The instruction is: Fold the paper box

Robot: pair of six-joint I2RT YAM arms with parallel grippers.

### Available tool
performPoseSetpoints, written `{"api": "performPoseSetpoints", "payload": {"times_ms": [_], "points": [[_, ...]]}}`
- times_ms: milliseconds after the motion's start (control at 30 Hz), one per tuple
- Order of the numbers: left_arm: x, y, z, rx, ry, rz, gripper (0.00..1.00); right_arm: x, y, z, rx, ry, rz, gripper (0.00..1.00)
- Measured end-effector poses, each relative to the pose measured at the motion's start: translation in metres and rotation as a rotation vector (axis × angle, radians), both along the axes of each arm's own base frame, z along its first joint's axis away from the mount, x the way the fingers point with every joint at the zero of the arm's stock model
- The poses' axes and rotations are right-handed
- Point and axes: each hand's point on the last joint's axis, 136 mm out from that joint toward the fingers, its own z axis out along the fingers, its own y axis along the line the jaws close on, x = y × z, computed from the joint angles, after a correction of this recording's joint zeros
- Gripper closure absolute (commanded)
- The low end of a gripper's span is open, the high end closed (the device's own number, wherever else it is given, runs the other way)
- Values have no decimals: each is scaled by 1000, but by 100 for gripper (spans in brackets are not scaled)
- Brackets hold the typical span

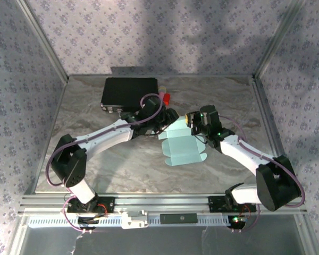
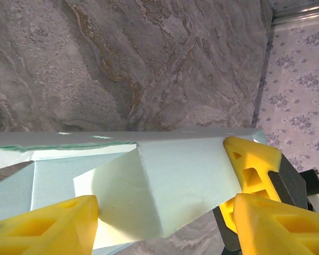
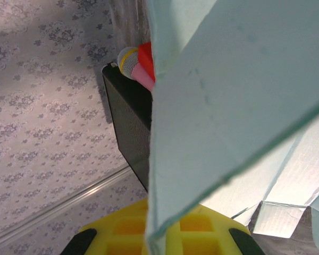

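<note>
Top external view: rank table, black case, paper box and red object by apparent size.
1. table, clearly the largest.
2. black case and paper box: they look about alike, and the box is partly covered, so I won't rank one over the other.
3. red object, the smallest.

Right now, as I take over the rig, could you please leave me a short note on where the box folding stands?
Left gripper: open, fingers either side of a raised flap; contact unclear.
Right gripper: shut on the far part of the paper box, holding it up.
Box: mid-table between the grippers, near part lying flat; black case behind it.
Done: the far end is creased and raised.
Left: the near flaps and tabs are unfolded; no box shape yet.
</note>
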Motion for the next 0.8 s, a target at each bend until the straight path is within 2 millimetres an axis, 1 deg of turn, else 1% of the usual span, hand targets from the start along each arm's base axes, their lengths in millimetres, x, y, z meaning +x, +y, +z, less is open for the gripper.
{"api": "performPoseSetpoints", "payload": {"times_ms": [267, 467, 567, 633, 667, 700, 733, 800], "points": [[9, -9, 5, -52, -20, 17, 41, -1, 2, 3, 9, -6, 2, 100], [12, -16, 13, -99, -54, 5, 41, -3, 0, 5, 12, -15, -3, 100], [13, -18, 12, -138, -71, -14, 37, -1, -3, 6, 11, -16, -18, 100], [12, -12, 8, -128, -82, -19, 31, -2, -6, 6, 14, -12, -23, 100], [10, -6, 10, -115, -92, -19, 29, -2, -8, 7, 15, -10, -25, 100], [8, 3, 12, -100, -104, -13, 29, -3, -9, 8, 17, -8, -26, 100], [5, 14, 20, -92, -125, -2, 29, -3, -12, 9, 20, -6, -29, 100], [0, 42, 40, -92, -173, 33, 33, -2, -19, 11, 30, -1, -44, 100]]}}
